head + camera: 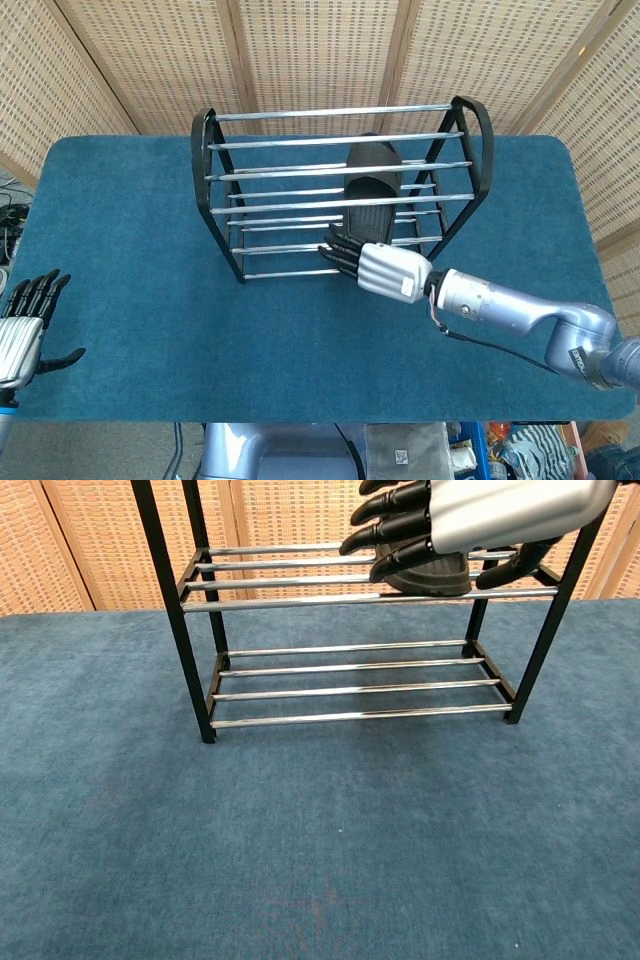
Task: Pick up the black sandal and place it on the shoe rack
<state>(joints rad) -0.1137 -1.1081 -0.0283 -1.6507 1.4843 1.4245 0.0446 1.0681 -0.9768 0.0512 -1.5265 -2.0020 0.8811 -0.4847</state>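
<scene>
On blue carpeted table [130, 250] before wicker screens [320, 50], both hands' fingers [338, 252] spread apart, empty.

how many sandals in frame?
1. The sandal lies on the rack's middle shelf, right of middle, just beyond the right hand. None elsewhere that either view shows.

Rack: black shoe rack [215, 190] with chrome bars, standing on the blue table [120, 250].
Sandal: black sandal [372, 190] lying on the rack's bars, right of middle.
Right hand [385, 268]: fingers spread, holding nothing, just in front of the rack.
Left hand [22, 330]: fingers apart, at the table's left edge.
</scene>
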